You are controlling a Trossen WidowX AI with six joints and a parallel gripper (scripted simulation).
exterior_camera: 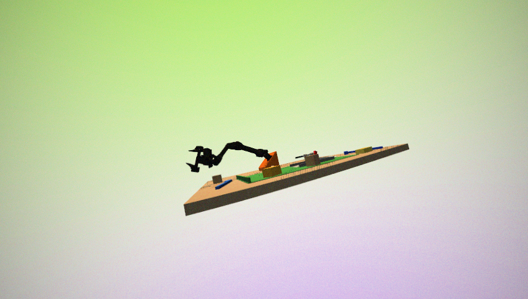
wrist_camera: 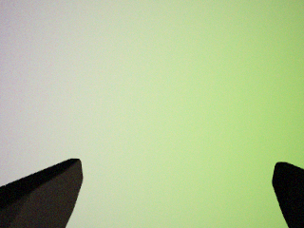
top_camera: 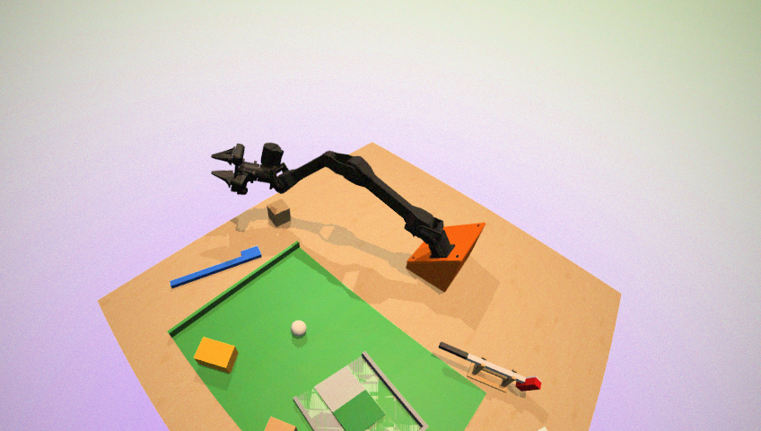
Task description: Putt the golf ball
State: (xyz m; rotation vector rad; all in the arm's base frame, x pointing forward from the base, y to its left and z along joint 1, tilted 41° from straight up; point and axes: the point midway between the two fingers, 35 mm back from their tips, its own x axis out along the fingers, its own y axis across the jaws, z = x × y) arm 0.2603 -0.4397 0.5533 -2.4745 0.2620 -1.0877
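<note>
The red putter (top_camera: 488, 365) (exterior_camera: 307, 154) lies on a small stand at the table's right side, with its red head (top_camera: 529, 383) at one end and a dark grip at the other. The white golf ball (top_camera: 298, 328) rests on the green mat (top_camera: 277, 299) (exterior_camera: 292, 169). The grey ramp (top_camera: 339, 387) and the raised green (top_camera: 358, 410) sit at the mat's near edge. My gripper (top_camera: 216, 164) (exterior_camera: 192, 159) (wrist_camera: 178, 173) is open and empty. It hangs high past the table's far corner, pointing away from the table, far from the putter. The wrist view shows only the two fingertips and background.
A blue L-shaped bar (top_camera: 216, 267) (exterior_camera: 223, 184) lies beside the mat's dark green wall (top_camera: 234, 288). A small brown cube (top_camera: 278, 213) (exterior_camera: 216, 179) stands below the gripper. An orange block (top_camera: 214, 354) (exterior_camera: 271, 170) sits on the mat. The arm's orange base (top_camera: 445, 256) is at mid-table.
</note>
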